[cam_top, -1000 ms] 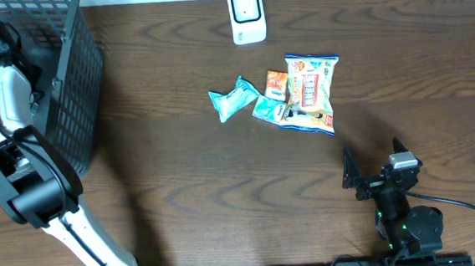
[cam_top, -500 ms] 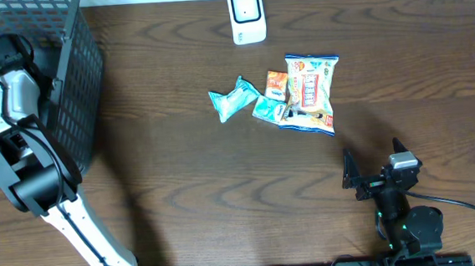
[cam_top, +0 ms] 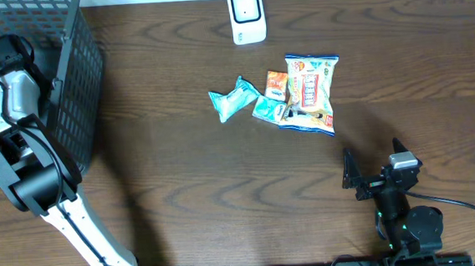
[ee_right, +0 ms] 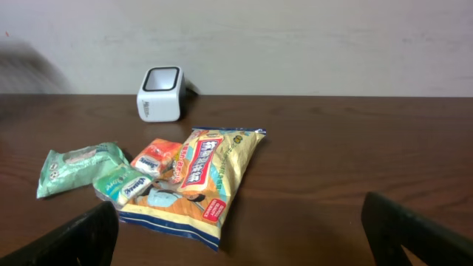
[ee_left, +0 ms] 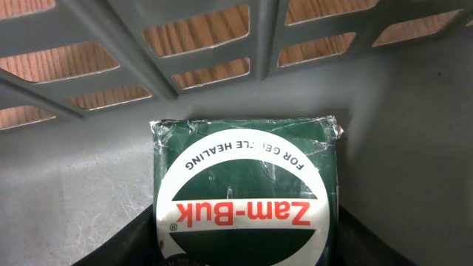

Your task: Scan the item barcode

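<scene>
1. Zam-Buk box [ee_left: 244,199], dark green with a white oval label, lies flat on the grey floor of the basket [ee_left: 414,148]. Its far end is near the basket's slatted wall, and its lettering reads upside down in the left wrist view.
2. The left end effector [ee_left: 244,250] is down inside the basket with the box between its two dark fingers [ee_left: 122,247]. One finger sits at each long side of the box, close against it. I cannot tell whether they are clamped on it or only beside it.
3. From overhead, the left arm [cam_top: 12,82] reaches over the rim into the black mesh basket at the far left of the counter [cam_top: 181,170]. The box itself is hidden in that view.
4. The right end effector [ee_right: 240,222] is near the counter's front edge on the right with its fingers spread wide apart and nothing between them.
5. The white scanner [cam_top: 247,15] stands at the back edge of the counter, well apart from the basket.
6. A cluster of items lies mid-counter in front of the scanner:
   - a large snack bag [cam_top: 310,93];
   - a small orange packet [cam_top: 277,84], touching the snack bag's left side;
   - a teal packet [cam_top: 235,100];
   - a smaller teal pack [cam_top: 267,109], tucked against the snack bag.
</scene>
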